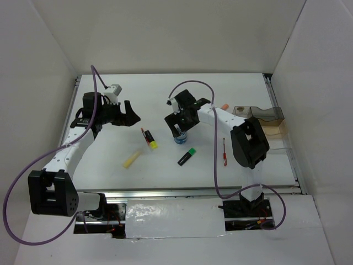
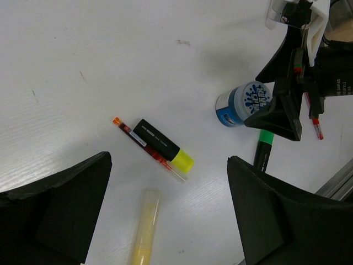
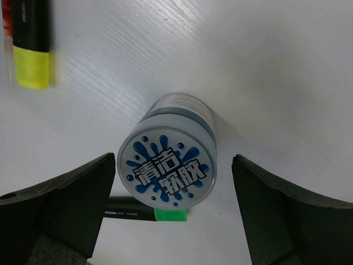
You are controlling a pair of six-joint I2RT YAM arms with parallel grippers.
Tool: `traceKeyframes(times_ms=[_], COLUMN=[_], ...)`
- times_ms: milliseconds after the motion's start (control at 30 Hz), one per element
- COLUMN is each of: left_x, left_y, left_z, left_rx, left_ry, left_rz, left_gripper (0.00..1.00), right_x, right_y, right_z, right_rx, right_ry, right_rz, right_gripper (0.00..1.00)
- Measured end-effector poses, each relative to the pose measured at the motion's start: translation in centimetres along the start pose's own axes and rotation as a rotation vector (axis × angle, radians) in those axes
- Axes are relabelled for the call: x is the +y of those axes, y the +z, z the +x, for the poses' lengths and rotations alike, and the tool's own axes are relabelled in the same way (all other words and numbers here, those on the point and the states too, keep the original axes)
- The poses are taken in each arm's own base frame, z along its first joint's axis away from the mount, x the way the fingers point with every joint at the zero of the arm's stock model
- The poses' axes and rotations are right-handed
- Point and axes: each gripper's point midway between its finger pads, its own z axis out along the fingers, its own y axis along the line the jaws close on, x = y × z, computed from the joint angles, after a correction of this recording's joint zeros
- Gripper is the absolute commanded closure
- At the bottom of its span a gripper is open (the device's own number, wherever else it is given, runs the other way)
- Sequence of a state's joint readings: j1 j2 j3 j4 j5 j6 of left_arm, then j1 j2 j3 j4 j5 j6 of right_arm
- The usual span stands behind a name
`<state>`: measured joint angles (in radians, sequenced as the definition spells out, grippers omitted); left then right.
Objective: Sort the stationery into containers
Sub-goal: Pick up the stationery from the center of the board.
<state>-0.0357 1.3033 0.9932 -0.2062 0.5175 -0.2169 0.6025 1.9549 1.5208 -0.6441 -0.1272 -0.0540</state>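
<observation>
The blue-topped round tub (image 1: 181, 138) stands upright mid-table. My right gripper (image 1: 178, 128) is open right above it; in the right wrist view the tub (image 3: 168, 165) sits between the fingers (image 3: 71, 204) with a gap on each side. My left gripper (image 1: 130, 114) is open and empty, hovering over the yellow-capped highlighter (image 2: 162, 148), which has a thin red tube (image 2: 132, 135) beside it, and the pale yellow stick (image 2: 144, 229). The green-capped highlighter (image 1: 187, 156) lies just in front of the tub. A thin red pen (image 1: 224, 152) lies to the right. The orange-capped marker (image 1: 224, 106) is mostly hidden by the right arm.
The smoky clear organiser (image 1: 265, 113) with its tan box section (image 1: 274, 131) stands at the table's right edge. White walls close in the table on the left, back and right. The right arm's elbow (image 1: 251, 142) hangs over the table beside the organiser.
</observation>
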Motion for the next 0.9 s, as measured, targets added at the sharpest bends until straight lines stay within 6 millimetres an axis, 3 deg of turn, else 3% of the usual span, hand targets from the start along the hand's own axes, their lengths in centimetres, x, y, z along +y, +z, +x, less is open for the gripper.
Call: traceKeyframes(times_ms=[333,633,767,900], left_x=[0.1,0.0,-0.2,-0.3], left_y=[0.0,0.0,-0.1,-0.2], left_z=[0.3,0.1,-0.2,-2.3], left_rx=[0.001,-0.004,0.001,-0.023], left_ry=[-0.002,0.005,0.031,0.075], left_rz=[-0.001,0.003,0.014,0.014], left_gripper=[0.03,0.03,0.03,0.03], right_x=[0.0,-1.2,-3.5,-7.9], right_y=[0.0,-0.6,-3.2,-8.6], right_z=[-0.1,0.2,0.2,-0.4], right_rx=[0.013,0.021,-0.004,-0.097], right_ry=[0.002,0.019,0.060,0.142], right_rz=[0.000,0.031,0.069,0.137], right_gripper=[0.38,0.56,0.63,0.67])
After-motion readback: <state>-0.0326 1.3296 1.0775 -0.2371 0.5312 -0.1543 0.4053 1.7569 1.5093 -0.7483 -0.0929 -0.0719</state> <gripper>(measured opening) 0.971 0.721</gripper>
